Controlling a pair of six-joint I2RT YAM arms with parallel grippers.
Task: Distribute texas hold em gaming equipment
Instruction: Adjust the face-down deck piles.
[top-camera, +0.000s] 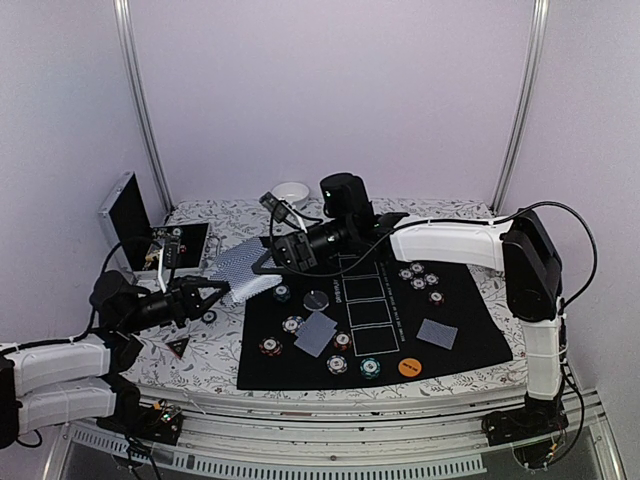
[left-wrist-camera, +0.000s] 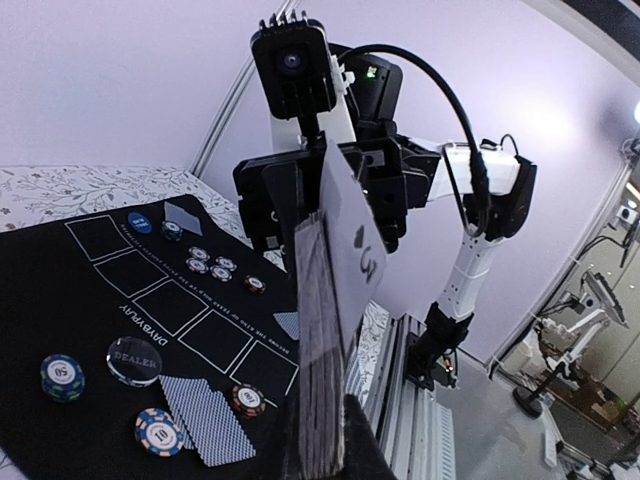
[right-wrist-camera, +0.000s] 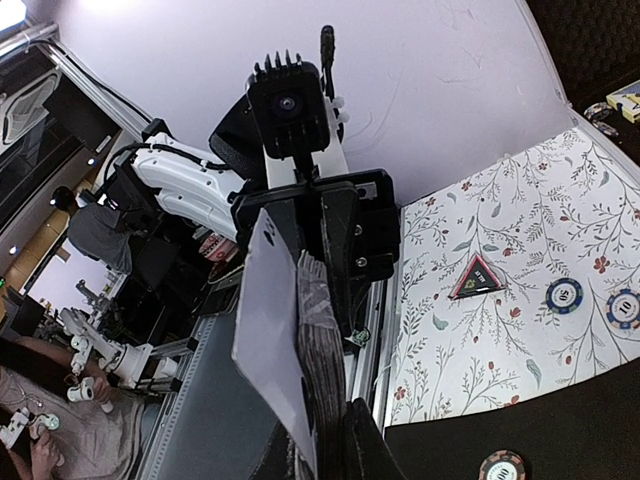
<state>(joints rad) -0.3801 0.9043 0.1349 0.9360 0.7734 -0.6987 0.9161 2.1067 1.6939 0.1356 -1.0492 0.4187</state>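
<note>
A deck of grey-blue-backed playing cards (top-camera: 245, 268) hangs in the air between both grippers, left of the black mat (top-camera: 470, 340). My left gripper (top-camera: 222, 290) is shut on its near-left end and my right gripper (top-camera: 272, 258) is shut on its far-right end. The left wrist view shows the deck (left-wrist-camera: 320, 340) edge-on, with one card (left-wrist-camera: 350, 225) leaning away from it. That loose card (right-wrist-camera: 268, 330) also shows in the right wrist view beside the deck (right-wrist-camera: 335, 370). Poker chips (top-camera: 270, 346), three sets of cards, an orange button (top-camera: 408, 366) and a dealer disc (top-camera: 316, 299) lie on the mat.
The triangle marker (top-camera: 178, 347) and a blue chip (top-camera: 208, 316) lie on the floral cloth left of the mat. The open silver case (top-camera: 128, 215) stands at the back left. A white bowl (top-camera: 290, 192) sits at the back. More chips (top-camera: 418, 275) cluster at the mat's far right.
</note>
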